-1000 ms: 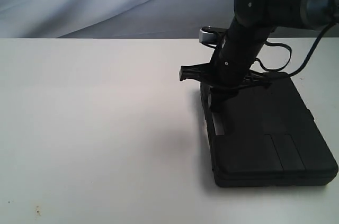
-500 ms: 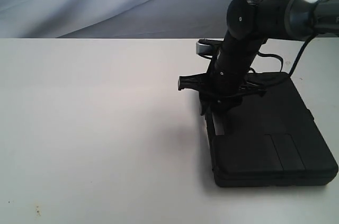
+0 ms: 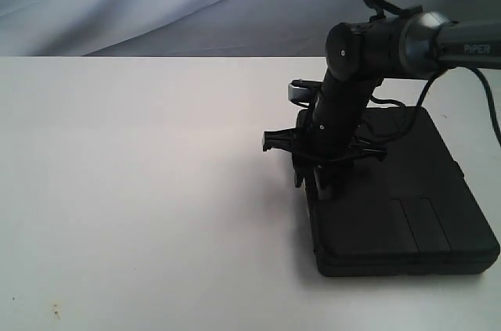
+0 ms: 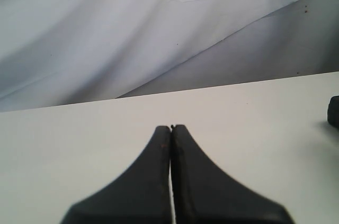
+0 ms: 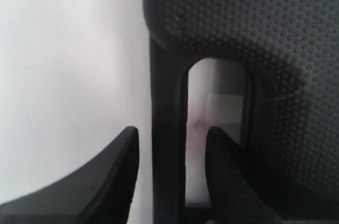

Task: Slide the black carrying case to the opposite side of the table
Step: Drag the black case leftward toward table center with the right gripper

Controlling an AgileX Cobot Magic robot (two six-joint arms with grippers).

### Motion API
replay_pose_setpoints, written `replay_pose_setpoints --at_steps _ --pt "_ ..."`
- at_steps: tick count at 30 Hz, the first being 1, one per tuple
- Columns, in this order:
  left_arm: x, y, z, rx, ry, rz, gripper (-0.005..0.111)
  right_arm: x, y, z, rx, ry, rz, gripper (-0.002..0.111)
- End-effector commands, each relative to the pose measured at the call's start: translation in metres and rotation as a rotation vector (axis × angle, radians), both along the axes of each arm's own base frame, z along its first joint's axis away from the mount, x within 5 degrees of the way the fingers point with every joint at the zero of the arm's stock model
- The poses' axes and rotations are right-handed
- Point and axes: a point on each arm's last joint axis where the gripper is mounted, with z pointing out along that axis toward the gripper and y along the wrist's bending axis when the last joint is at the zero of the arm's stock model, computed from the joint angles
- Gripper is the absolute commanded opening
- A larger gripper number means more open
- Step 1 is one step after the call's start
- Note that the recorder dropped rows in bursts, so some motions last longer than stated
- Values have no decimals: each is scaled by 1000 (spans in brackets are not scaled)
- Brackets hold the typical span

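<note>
The black case [image 3: 407, 206] lies flat on the white table [image 3: 141, 190] at the right, its handle edge facing left. My right gripper [image 3: 315, 178] points down at that edge. In the right wrist view the right gripper [image 5: 172, 130] is open and straddles the handle bar [image 5: 168, 102]: one finger sits in the handle slot [image 5: 220, 97], the other outside over the table, with a gap on each side of the bar. The left gripper [image 4: 171, 127] is shut on nothing above bare table [image 4: 79, 123]; it does not show in the exterior view.
A grey-white cloth backdrop [image 3: 156, 2] hangs behind the table's far edge. Cables [image 3: 399, 116] trail from the right arm over the back of the case. A dark object [image 4: 333, 110] shows at the edge of the left wrist view.
The right arm has come straight down, with the gripper lower at the handle. The case has not moved.
</note>
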Motion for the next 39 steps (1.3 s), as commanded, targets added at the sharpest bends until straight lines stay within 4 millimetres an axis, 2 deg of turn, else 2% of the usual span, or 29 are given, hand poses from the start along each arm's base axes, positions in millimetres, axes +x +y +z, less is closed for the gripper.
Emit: replay_pose_setpoints --at_steps 1,6,10,13,20,24,39 --pt "0 0 -1 -2 -3 4 0 4 0 -6 1 -8 -14 36" --pt "0 0 -1 -2 -3 4 0 4 0 -7 1 -9 -22 0" --pt "0 0 -1 -2 -3 4 0 2 4 -7 3 -10 -36 0" --pt "0 0 -1 -2 -3 4 0 -3 19 -7 29 -46 -58 0" --pt "0 0 -1 -2 -3 4 0 -6 37 -8 41 -45 -68 0" --pt "0 0 -1 -2 -3 4 0 -8 54 -13 58 -58 -74 0" --pt "0 0 -1 -2 -3 4 0 -3 99 -12 131 -102 -101 0"
